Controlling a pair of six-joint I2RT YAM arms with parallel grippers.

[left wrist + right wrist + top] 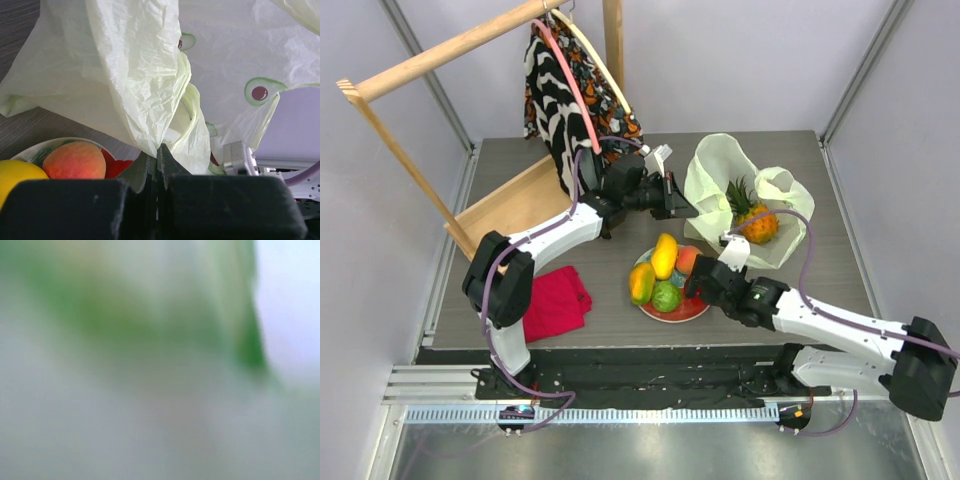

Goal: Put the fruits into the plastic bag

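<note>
The pale yellow-green plastic bag (720, 175) lies open at the back right, with the orange pineapple (758, 224) inside it. My left gripper (682, 207) is shut on the bag's left edge; in the left wrist view (157, 152) the film (140, 75) is pinched between the jaws. The red plate (685, 313) holds two yellow mangoes (664, 255), a peach (687, 260) and a green round fruit (666, 296). The left wrist view shows the peach (75, 160) and a red pepper (117, 167). My right gripper (704, 283) is at the plate's right side; its wrist view is a green-grey blur.
A red folded cloth (558, 300) lies left of the plate. A wooden rack (510, 205) stands at the back left with a black-and-white patterned garment (565, 90) hanging on it. The table's front edge (650, 347) runs just below the plate.
</note>
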